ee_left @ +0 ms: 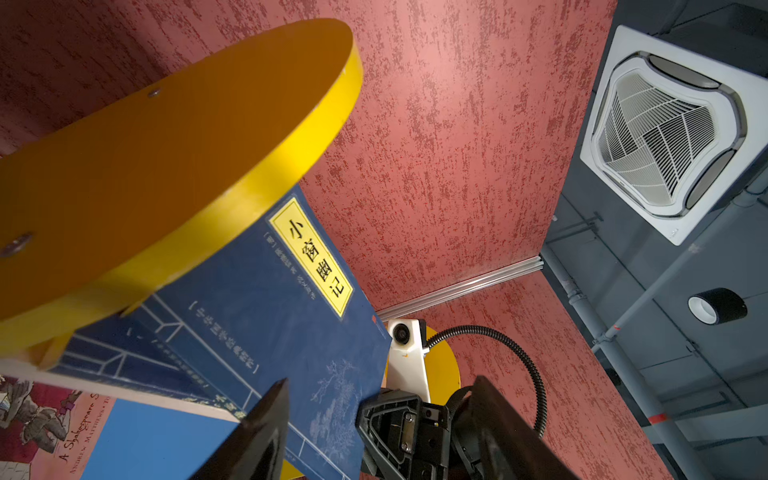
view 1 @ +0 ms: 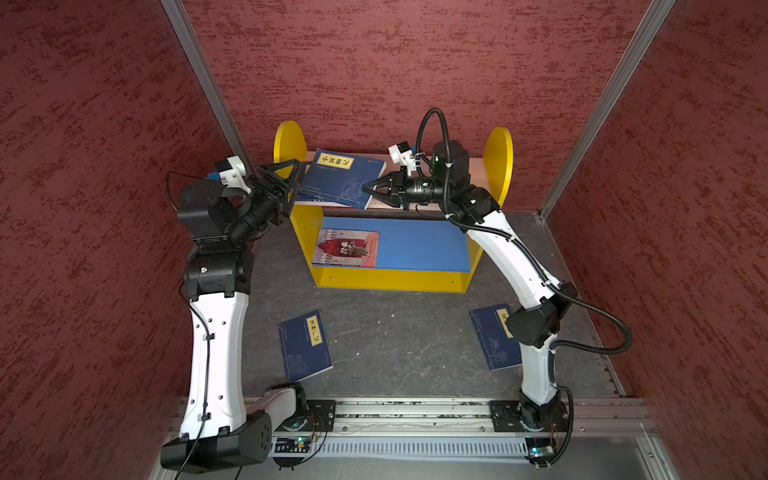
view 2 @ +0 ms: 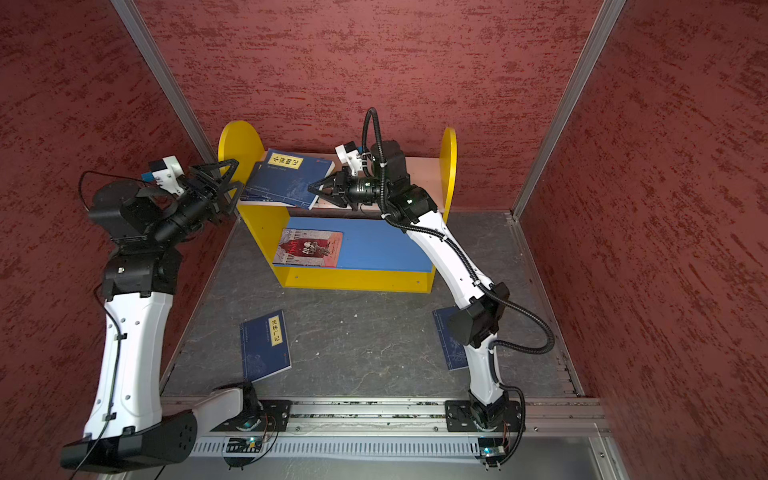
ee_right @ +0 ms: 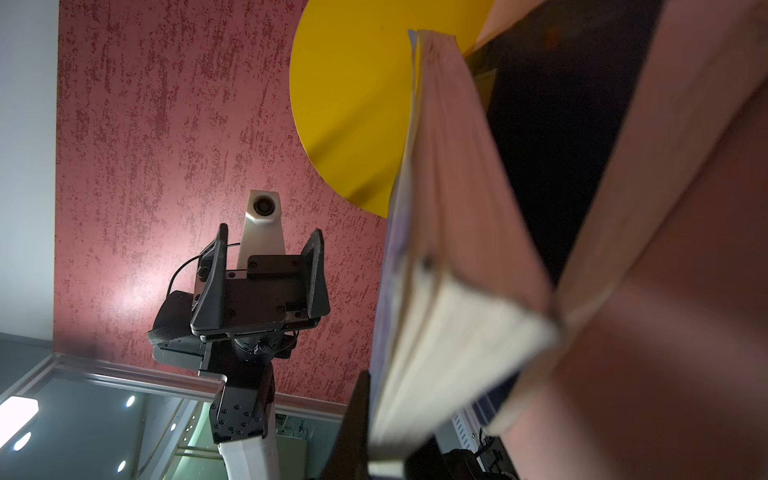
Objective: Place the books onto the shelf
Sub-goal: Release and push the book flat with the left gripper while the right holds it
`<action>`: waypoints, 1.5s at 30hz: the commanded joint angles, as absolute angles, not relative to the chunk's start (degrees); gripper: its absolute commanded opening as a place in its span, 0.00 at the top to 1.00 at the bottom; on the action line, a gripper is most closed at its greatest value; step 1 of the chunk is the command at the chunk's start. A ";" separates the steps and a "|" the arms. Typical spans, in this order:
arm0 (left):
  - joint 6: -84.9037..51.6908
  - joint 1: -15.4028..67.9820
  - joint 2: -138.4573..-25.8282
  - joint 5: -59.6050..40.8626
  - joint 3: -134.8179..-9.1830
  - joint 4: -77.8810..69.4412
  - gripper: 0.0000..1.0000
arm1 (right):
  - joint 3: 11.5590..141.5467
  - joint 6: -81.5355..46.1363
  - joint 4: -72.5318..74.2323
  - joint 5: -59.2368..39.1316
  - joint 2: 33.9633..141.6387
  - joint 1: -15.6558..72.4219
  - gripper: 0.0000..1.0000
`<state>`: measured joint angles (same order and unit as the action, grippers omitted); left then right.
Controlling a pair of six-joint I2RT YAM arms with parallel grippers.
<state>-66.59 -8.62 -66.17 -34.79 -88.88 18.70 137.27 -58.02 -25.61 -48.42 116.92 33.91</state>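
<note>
Three of five books are on the shelf (view 1: 390, 283), a two-tier unit with yellow sides at the back of the grey counter (view 1: 395, 345); two are left to place.

On the shelf's pink upper board (view 1: 478, 172), toward its left end, the top navy book (view 1: 340, 178), yellow-labelled, lies flat and askew on a lower navy book (ee_left: 108, 353). The top one's front corner juts past the shelf's front edge. The red book (view 1: 347, 248), with an illustrated cover, lies flat at the left of the shelf's blue lower board (view 1: 424, 241).

In front of the shelf, flat on the counter, lie the left counter book (view 1: 305, 347) and the right counter book (view 1: 494, 345), both navy. The right one is partly hidden by the right arm.

The left pincer (view 1: 295, 179), spread and empty, hovers just outside the shelf's left side panel, level with the upper board. The right pincer (view 1: 366, 188), nearly closed, meets the top navy book's right edge over the shelf's front. It appears to be gripping the book.

Squaring the pair looks like the step in hand, with the two counter books to follow.
</note>
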 commanded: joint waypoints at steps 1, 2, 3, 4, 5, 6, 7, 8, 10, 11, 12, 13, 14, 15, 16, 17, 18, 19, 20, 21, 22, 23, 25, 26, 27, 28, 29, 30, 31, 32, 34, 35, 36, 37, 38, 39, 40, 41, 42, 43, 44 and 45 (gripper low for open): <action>-67.21 -8.75 -66.26 -34.57 -88.99 15.27 0.31 | 139.99 -58.09 -25.53 -49.64 117.91 33.84 0.98; -67.31 -8.63 -66.48 -34.48 -89.24 14.97 0.31 | 140.35 -58.23 -25.65 -49.66 118.18 33.84 0.94; -67.41 -8.49 -66.82 -34.50 -89.69 14.90 0.31 | 140.72 -58.23 -26.02 -49.57 118.42 33.84 0.87; -67.49 -8.40 -67.13 -34.50 -90.15 14.94 0.31 | 141.25 -58.12 -26.54 -49.38 118.60 33.84 0.82; -67.50 -8.27 -67.40 -34.45 -90.55 14.94 0.31 | 141.64 -58.01 -26.97 -49.23 118.73 33.84 0.78; -67.50 -8.05 -67.65 -34.37 -90.78 14.79 0.31 | 142.05 -57.79 -27.54 -48.93 118.82 33.84 0.73; -67.48 -7.79 -67.80 -34.13 -90.92 14.68 0.31 | 142.34 -57.66 -28.21 -48.58 118.83 33.84 0.67; -67.49 -7.58 -67.85 -33.99 -90.96 14.61 0.31 | 142.45 -57.45 -28.54 -48.28 118.90 33.83 0.63; -67.28 -6.92 -68.11 -33.49 -91.02 14.42 0.31 | 142.47 -57.48 -28.88 -48.08 118.94 33.84 0.59; -67.15 -6.61 -68.27 -33.30 -91.05 14.41 0.31 | 142.47 -57.48 -29.13 -47.84 118.93 33.84 0.56; -67.15 -6.19 -68.45 -33.06 -91.05 14.41 0.31 | 142.51 -57.35 -29.31 -47.57 118.91 33.84 0.54; -67.06 -5.92 -68.57 -32.97 -91.05 14.33 0.30 | 142.60 -57.39 -29.59 -47.34 118.92 33.84 0.52; -66.82 -5.51 -68.79 -32.96 -91.10 14.24 0.30 | 142.77 -57.38 -29.84 -47.05 118.91 33.84 0.51; -66.29 -5.07 -68.90 -33.11 -91.12 14.09 0.31 | 142.95 -57.31 -30.15 -46.73 118.90 33.84 0.49; -65.47 -4.72 -69.11 -33.58 -91.31 13.90 0.30 | 143.16 -57.23 -30.42 -46.48 118.90 33.77 0.48; -63.52 -4.21 -69.48 -34.38 -91.89 13.97 0.30 | 143.58 -57.09 -30.75 -46.28 118.92 33.84 0.47; -61.17 -3.82 -69.77 -35.47 -92.63 14.33 0.30 | 143.78 -57.04 -31.06 -46.07 118.98 33.84 0.47; -59.14 -3.49 -69.96 -36.04 -93.25 14.92 0.29 | 143.86 -57.03 -31.23 -45.90 118.93 33.84 0.46; -56.84 -3.11 -70.08 -37.15 -93.71 15.35 0.29 | 143.83 -57.03 -31.29 -45.79 118.99 33.84 0.46; -54.55 -2.91 -70.42 -39.08 -94.15 15.49 0.29 | 143.96 -57.11 -31.22 -45.72 118.93 33.84 0.46; -52.68 -2.86 -70.65 -40.86 -94.74 15.99 0.29 | 143.96 -57.06 -31.26 -45.70 119.00 33.84 0.45; -50.36 -2.73 -70.98 -43.16 -95.27 16.49 0.29 | 143.98 -57.19 -31.28 -45.62 119.06 33.84 0.45; -45.43 -2.18 -71.51 -47.08 -96.55 18.38 0.29 | 144.05 -57.26 -31.17 -45.62 119.18 33.84 0.45; -42.65 -1.74 -71.78 -49.22 -97.11 19.52 0.29 | 144.05 -57.30 -31.19 -45.57 119.17 33.84 0.45; -40.32 -1.23 -71.98 -51.02 -97.57 21.05 0.29 | 144.06 -57.26 -31.13 -45.53 119.18 33.84 0.45; -38.93 -0.84 -72.07 -52.32 -97.60 22.02 0.29 | 144.12 -57.37 -31.17 -45.53 119.16 33.84 0.45; -38.01 -0.33 -71.86 -53.55 -97.07 22.28 0.29 | 144.14 -57.34 -31.30 -45.44 119.13 33.84 0.45; -37.86 0.18 -71.45 -54.00 -96.06 22.09 0.29 | 144.14 -57.23 -31.46 -45.36 119.17 33.84 0.45; -38.14 0.70 -70.99 -54.32 -94.88 21.43 0.29 | 144.14 -57.15 -31.54 -45.29 119.15 33.84 0.45; -38.24 1.53 -70.55 -55.13 -93.51 20.35 0.29 | 144.12 -57.16 -31.62 -45.26 119.15 33.84 0.44; -38.06 3.00 -70.16 -56.87 -92.20 19.78 0.29 | 144.14 -57.30 -31.53 -45.18 119.20 33.84 0.44; -38.12 3.60 -70.06 -57.80 -91.83 19.62 0.29 | 144.15 -57.39 -31.43 -45.18 119.35 33.84 0.44; -38.54 4.02 -69.81 -58.32 -91.38 19.57 0.28 | 144.14 -57.47 -31.25 -45.18 119.34 33.84 0.44; -39.03 4.20 -69.46 -58.60 -90.86 19.31 0.28 | 144.14 -57.64 -31.00 -45.35 119.42 33.84 0.44; -39.80 4.26 -68.90 -58.69 -90.05 18.65 0.28 | 144.14 -57.89 -30.72 -45.67 119.55 33.84 0.44; -40.65 4.28 -68.38 -58.90 -89.19 17.86 0.28 | 144.20 -57.99 -30.67 -45.78 119.61 33.84 0.44; -41.54 4.33 -67.81 -59.29 -87.98 16.87 0.28 | 144.31 -57.94 -30.67 -45.75 119.70 33.84 0.44; -42.22 4.58 -67.38 -59.50 -87.04 16.53 0.28 | 144.33 -57.95 -30.78 -45.70 119.70 33.84 0.44; -42.52 4.81 -67.12 -59.51 -86.40 16.81 0.28 | 144.34 -57.85 -30.89 -45.70 119.61 33.84 0.43; -42.60 5.00 -66.91 -59.59 -85.92 17.38 0.28 | 144.32 -57.83 -31.01 -45.62 119.49 33.83 0.43; -42.78 5.02 -66.64 -59.59 -85.37 17.81 0.28 | 144.36 -57.83 -31.02 -45.62 119.52 33.79 0.43; -43.08 5.10 -66.37 -59.59 -84.82 17.83 0.28 | 144.40 -57.83 -31.02 -45.69 119.39 33.76 0.43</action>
<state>-42.06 4.64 -67.81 -58.06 -85.67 18.92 142.15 -57.87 -31.62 -46.26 119.00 33.91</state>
